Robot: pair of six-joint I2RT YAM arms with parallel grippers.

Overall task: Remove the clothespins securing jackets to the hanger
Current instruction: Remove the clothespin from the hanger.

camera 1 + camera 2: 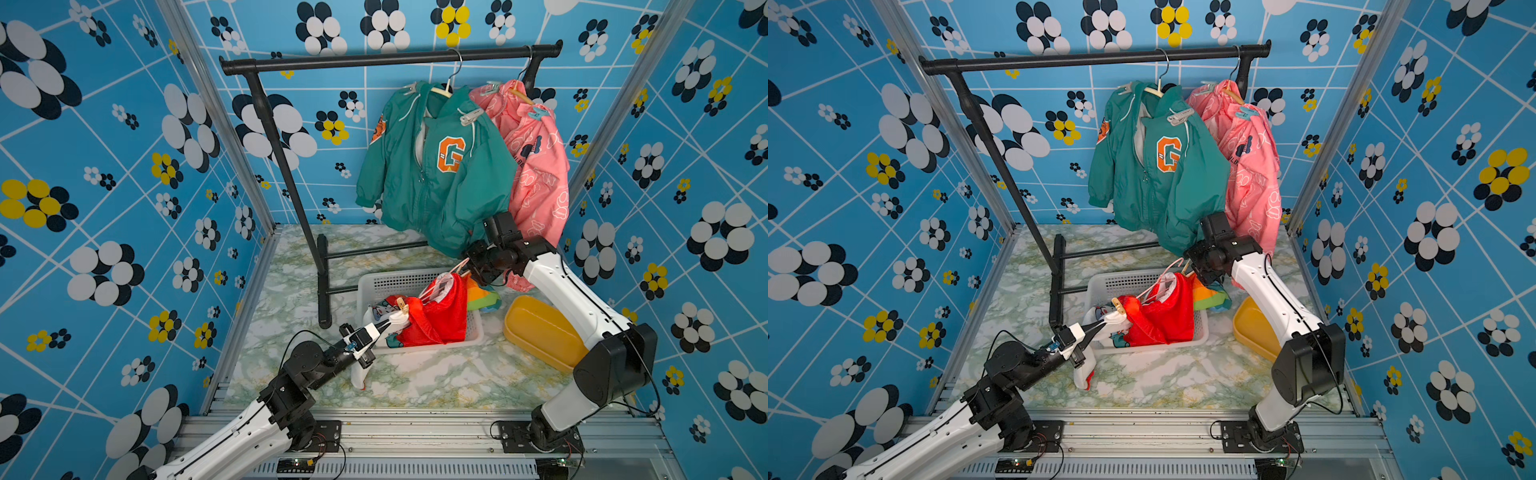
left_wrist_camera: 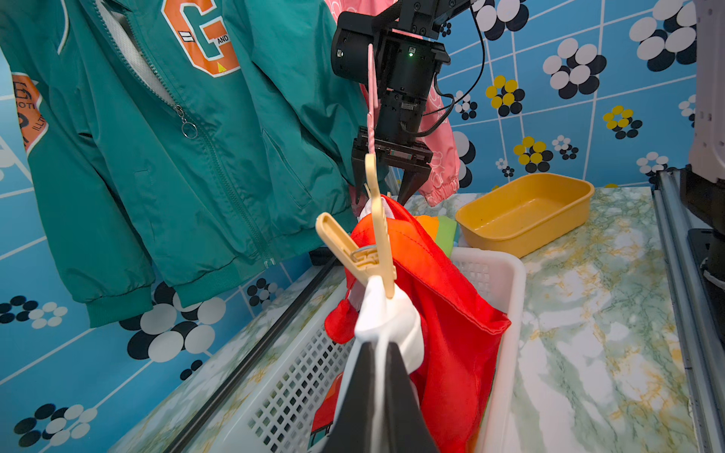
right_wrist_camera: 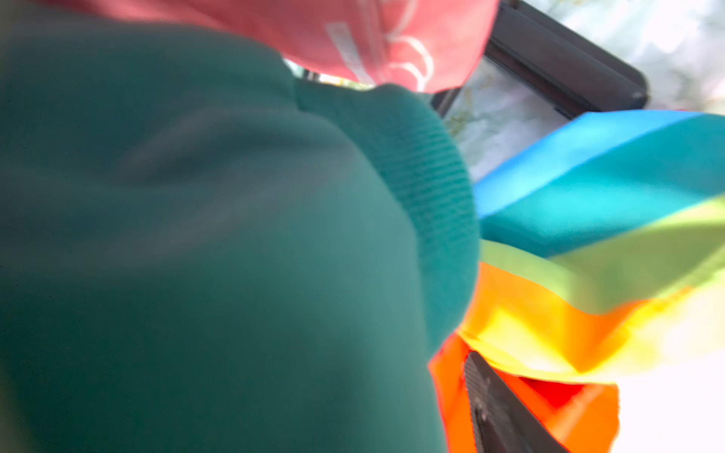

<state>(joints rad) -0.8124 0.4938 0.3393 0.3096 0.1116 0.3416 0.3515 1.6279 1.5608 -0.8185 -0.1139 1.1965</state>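
Observation:
The red jacket [image 1: 440,316] [image 2: 443,294] lies half in the white basket [image 1: 395,282]. My left gripper [image 1: 387,326] [image 2: 378,349] is shut on its white sleeve. A tan clothespin [image 1: 402,305] [image 2: 349,247] is clipped there, just past the fingertips, beside the tan hanger [image 2: 378,219]. My right gripper [image 1: 473,270] [image 2: 386,188] hangs over the jacket's far end by the hanger hook, jaws apart. The green jacket [image 1: 432,166] and pink jacket [image 1: 536,166] hang on the rail, with a whitish clothespin [image 1: 471,116] and a teal clothespin [image 1: 538,112] on them. The right wrist view is blurred, mostly green cuff [image 3: 423,196].
The black clothes rack [image 1: 374,58] stands at the back, its foot bar beside the basket. A yellow tub [image 1: 540,332] [image 2: 529,211] sits to the right of the basket, under my right arm. A rainbow-striped cloth [image 1: 482,297] [image 3: 588,196] lies at the basket's far right corner.

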